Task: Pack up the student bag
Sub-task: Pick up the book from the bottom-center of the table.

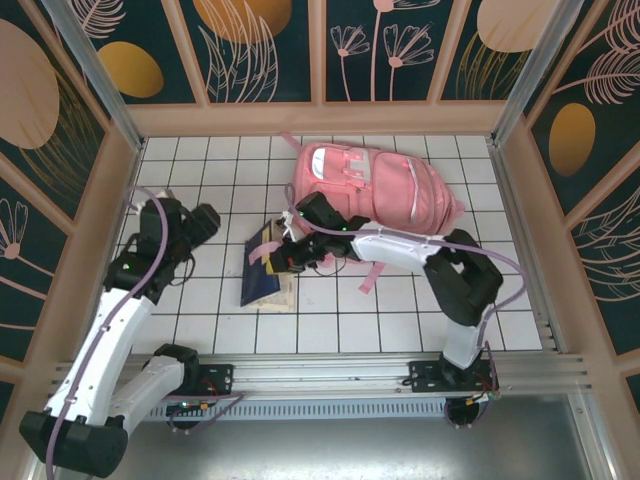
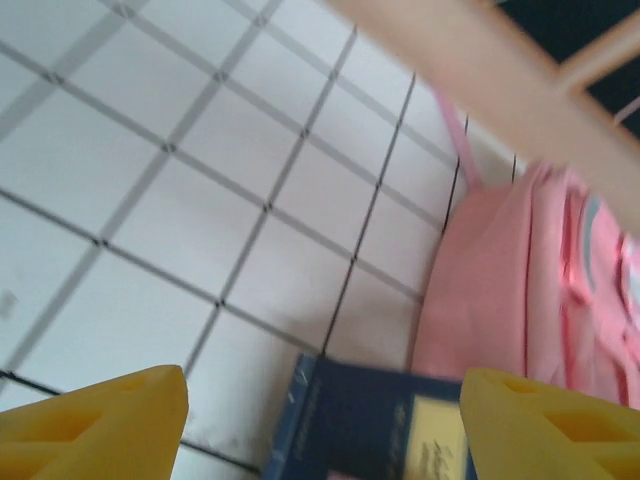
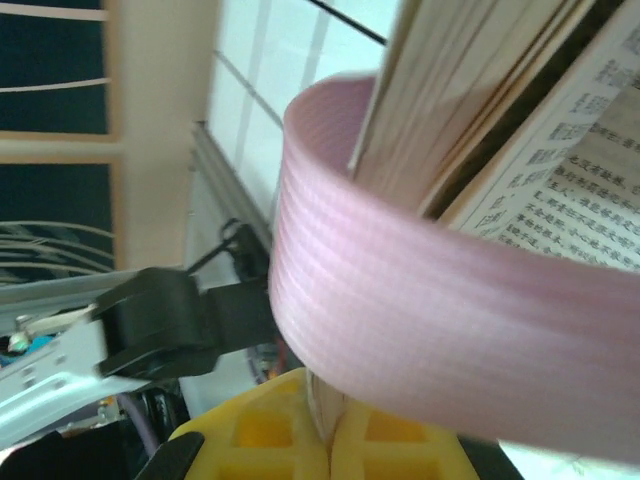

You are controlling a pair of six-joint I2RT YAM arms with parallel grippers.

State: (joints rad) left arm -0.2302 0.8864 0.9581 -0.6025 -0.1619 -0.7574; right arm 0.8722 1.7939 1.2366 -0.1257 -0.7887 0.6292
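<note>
The student bag (image 1: 385, 185), a large pink backpack, lies at the back centre of the tiled table, and its side shows at the right of the left wrist view (image 2: 530, 290). A dark blue book (image 1: 258, 282) lies in front of its left end, with its near end raised. My right gripper (image 1: 278, 255) reaches across to it. Up close the right gripper (image 3: 328, 430) is shut on a thin edge of the book's pages (image 3: 470, 80), and a pink strap (image 3: 420, 330) loops across in front of it. My left gripper (image 1: 205, 222) hovers left of the book, open, with nothing between its fingertips (image 2: 110, 420).
Wooden frame walls (image 1: 320, 118) close in the white tiled table (image 1: 200, 170) at the back and both sides. An aluminium rail (image 1: 330, 370) runs along the near edge. A loose pink strap (image 1: 368, 275) trails from the bag toward the front. Bare tiles lie left of the book.
</note>
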